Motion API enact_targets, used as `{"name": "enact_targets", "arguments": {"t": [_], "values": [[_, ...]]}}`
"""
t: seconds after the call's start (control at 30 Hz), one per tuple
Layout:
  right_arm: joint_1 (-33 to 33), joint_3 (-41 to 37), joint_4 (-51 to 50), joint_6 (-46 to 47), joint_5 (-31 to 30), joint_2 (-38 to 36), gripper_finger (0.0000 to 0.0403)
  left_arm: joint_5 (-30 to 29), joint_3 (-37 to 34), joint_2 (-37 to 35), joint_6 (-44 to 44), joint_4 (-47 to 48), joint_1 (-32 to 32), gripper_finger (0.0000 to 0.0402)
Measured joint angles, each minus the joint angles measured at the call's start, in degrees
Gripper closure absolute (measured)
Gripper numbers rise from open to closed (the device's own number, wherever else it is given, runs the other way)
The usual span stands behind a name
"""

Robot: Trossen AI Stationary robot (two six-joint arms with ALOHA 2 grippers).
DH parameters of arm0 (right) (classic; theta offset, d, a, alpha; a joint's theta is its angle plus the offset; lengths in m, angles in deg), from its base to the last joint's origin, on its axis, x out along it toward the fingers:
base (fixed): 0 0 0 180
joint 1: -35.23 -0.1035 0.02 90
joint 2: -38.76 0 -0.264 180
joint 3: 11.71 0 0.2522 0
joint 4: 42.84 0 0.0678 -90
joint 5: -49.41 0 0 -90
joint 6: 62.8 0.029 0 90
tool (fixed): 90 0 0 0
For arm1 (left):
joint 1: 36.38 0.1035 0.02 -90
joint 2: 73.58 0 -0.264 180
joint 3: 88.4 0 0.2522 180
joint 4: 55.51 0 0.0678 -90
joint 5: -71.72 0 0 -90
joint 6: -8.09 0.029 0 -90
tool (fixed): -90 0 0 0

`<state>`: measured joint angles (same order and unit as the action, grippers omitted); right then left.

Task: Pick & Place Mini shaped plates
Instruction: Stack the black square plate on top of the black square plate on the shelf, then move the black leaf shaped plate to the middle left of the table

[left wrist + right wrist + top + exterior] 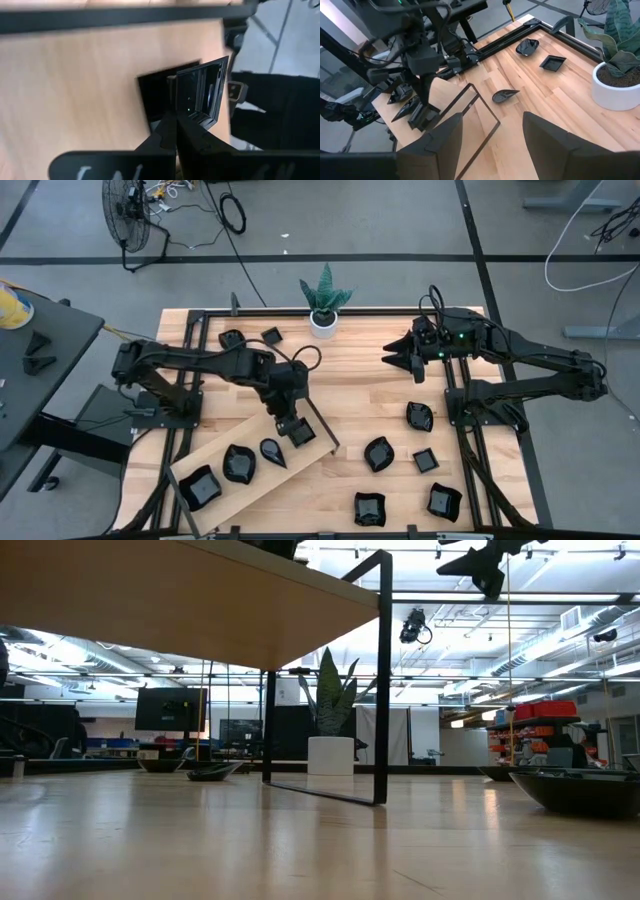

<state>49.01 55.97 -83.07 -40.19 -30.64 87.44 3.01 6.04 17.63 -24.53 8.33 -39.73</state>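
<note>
A long light wooden board (300, 465) on black metal legs lies slantwise at the near left, with three glossy black mini plates (240, 463) resting flat on its top. My left gripper (292, 423) hangs over the board's far right end, shut on a square black plate (202, 92). My right gripper (410, 358) hovers open high over the table's far right part, fingers (445, 140) apart with nothing between them. Several more mini plates (378, 453) lie flat on the table. My left gripper pinches the square plate by one rim (192, 117), near a corner, between its two fingers (167, 135). The fingers slant down from the table's left. The plate stands tilted on edge beyond the fingertips, close over the board; I cannot tell whether it touches.
A white pot with a green plant (323, 320) stands at the far edge's middle. Three plates (232, 338) lie far left, several (444, 501) at the near right. The board's leg frame (383, 680) rises from the table. A black metal frame (460, 395) surrounds the work area.
</note>
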Motion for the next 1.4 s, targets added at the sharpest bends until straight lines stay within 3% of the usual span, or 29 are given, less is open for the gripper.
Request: {"name": "enact_targets", "arguments": {"t": [0.77,1.17,1.4], "values": [[-0.02,0.0,-0.17,-0.61,0.0,0.0,0.0193,0.29,0.01,0.29,-1.23,-0.25,0.02,0.0337],[0.0,0.0,-0.17,-0.61,0.02,0.02,0.0193,1.94,0.01,0.29,-2.43,0.61,0.03,0.0264],[-0.02,0.01,-0.18,-0.63,0.02,0.0,0.0193,5.03,0.01,-0.09,-2.73,1.08,1.37,0.024]]}}
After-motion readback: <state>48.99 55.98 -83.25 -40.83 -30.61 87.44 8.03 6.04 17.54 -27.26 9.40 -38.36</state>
